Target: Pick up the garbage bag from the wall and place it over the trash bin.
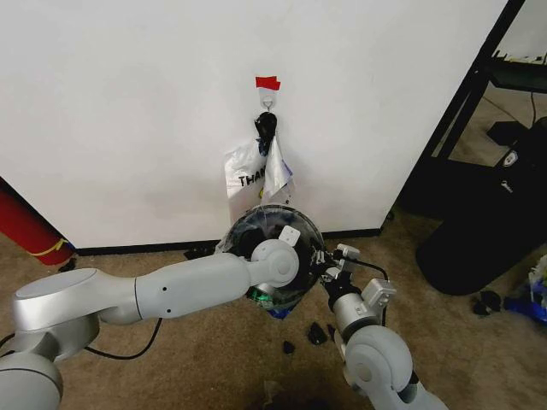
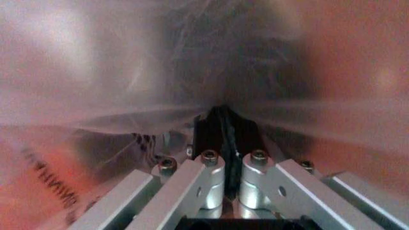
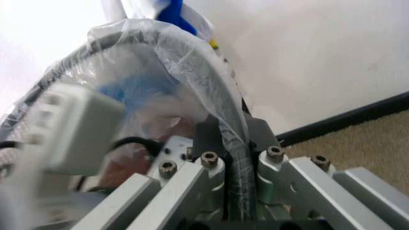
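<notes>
The trash bin, round and black, stands on the carpet at the foot of the wall. The garbage bag, thin clear plastic with a blue strip, is draped over the bin's mouth. My left arm reaches across from the left, and its wrist is over the bin. The left gripper is shut on the bag's film, which surrounds it. My right gripper is shut on the bin's rim with the bag's plastic over it, at the bin's right side.
A metal hook under red tape holds a white lettered bag above the bin. A red cylinder leans at the left. A bulky black object and a black rack stand at the right. Small dark scraps lie on the carpet.
</notes>
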{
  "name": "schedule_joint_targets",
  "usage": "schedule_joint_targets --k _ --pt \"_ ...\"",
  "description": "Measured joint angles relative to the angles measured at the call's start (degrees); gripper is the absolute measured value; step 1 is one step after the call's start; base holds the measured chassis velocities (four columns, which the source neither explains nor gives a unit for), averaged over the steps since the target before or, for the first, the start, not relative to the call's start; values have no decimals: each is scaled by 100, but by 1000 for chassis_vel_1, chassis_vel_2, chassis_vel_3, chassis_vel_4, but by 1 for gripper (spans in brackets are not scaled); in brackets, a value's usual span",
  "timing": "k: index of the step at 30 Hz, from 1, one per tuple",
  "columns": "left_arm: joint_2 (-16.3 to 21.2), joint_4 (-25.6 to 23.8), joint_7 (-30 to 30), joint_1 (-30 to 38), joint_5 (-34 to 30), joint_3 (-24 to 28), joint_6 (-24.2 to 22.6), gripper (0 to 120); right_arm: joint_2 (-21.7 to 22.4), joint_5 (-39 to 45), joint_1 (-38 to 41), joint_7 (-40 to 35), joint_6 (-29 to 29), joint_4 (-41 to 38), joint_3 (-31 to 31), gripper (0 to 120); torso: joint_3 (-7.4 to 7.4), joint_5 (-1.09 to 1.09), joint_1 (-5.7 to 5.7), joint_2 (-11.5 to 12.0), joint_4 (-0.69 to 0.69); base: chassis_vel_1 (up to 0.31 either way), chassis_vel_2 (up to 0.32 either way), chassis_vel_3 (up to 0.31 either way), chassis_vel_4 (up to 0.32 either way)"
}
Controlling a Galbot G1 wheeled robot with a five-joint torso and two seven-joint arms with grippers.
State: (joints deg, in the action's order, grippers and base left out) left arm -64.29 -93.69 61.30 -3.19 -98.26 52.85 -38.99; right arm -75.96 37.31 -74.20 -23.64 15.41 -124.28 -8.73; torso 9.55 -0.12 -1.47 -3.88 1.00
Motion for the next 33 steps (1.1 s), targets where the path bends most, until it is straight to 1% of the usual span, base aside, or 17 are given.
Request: schedule_joint_targets --k 2,4,5,6,7,9,11,13,15,19,20,21,24,27,33 --pt "121 -224 -57 6 62 -17 12 0 -8 -13 43 -21 0 107 -10 1 0 0 0 0 0 0 0 0 0" --pt "284 -553 -135 71 88 -39 14 0 -5 -28 107 -40 -3 241 -33 1 0 0 0 0 -1 0 0 0 0" --pt "284 -553 -135 71 88 -39 14 0 -5 -28 107 -40 -3 241 -33 1 0 0 0 0 -1 0 0 0 0" --pt "435 -819 -141 158 67 -46 13 0 8 -29 162 -45 -8 315 -40 1 0 0 0 0 -1 0 0 0 0" --pt "460 -865 -141 174 62 -46 13 0 9 -27 176 -47 -9 329 -41 1 0 0 0 0 -1 0 0 0 0" --pt "605 -1153 -141 273 31 -50 23 0 18 -12 239 -53 -9 375 -54 1 0 0 0 0 -2 0 0 0 0" --pt "664 -1313 -142 317 29 -73 55 0 18 7 283 -59 -9 402 -71 1 0 0 0 0 -2 0 0 0 0" --pt "640 -1367 -146 331 90 -94 99 0 17 21 303 -61 -10 417 -72 1 0 0 0 0 -1 0 0 0 0" --pt "538 -1239 -164 317 271 -87 147 0 10 24 305 -61 -10 419 -59 1 0 0 0 0 1 0 0 0 0" --pt "291 -748 -257 219 729 -26 282 0 -4 5 266 -52 -10 393 -26 1 0 0 0 0 1 0 0 0 0" --pt "291 -748 -257 219 729 -26 282 0 -4 5 266 -52 -10 393 -26 1 0 0 0 0 1 0 0 0 0" --pt "219 -590 -328 189 902 -15 326 0 -4 -4 243 -44 -10 381 -22 1 0 0 0 0 1 0 0 0 0" --pt "139 -354 -431 158 1151 33 374 0 -4 -9 208 -32 -10 364 -21 1 0 1 0 0 0 0 0 0 0" --pt "56 -8 -550 95 1443 110 413 0 -2 0 186 -3 -11 314 -14 1 0 1 0 0 -1 0 0 0 0" --pt "29 209 -640 8 1591 186 414 0 -13 17 181 12 -9 267 16 1 0 0 0 0 -1 0 0 0 0"
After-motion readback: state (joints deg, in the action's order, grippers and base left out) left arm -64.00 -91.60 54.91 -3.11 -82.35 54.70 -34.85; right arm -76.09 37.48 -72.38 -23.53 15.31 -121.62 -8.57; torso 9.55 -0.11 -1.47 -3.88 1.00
